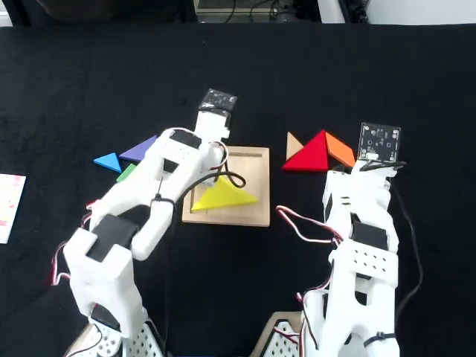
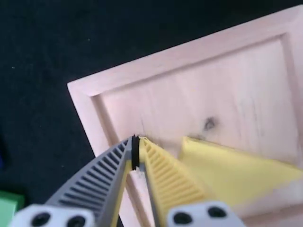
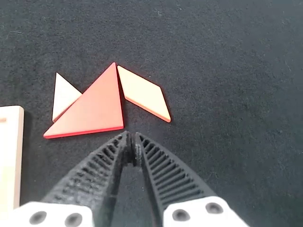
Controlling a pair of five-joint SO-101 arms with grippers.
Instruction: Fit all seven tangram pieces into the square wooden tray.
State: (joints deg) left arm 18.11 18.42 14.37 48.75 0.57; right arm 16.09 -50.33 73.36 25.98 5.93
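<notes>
Grippers both closed: left gripper at tray by yellow triangle, right gripper near red triangle.

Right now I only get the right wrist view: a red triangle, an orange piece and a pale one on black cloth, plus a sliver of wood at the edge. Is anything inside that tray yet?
Observer: Yes, a yellow triangle lies in the wooden tray.
Operator: Where is the other hand?
Observer: The left hand is shut, its tips down at the tray's rim, beside the yellow triangle.
Operator: Are there more pieces out there?
Observer: Three, lying left of the tray in the high view: a blue triangle, a purple piece and a green piece.
</notes>
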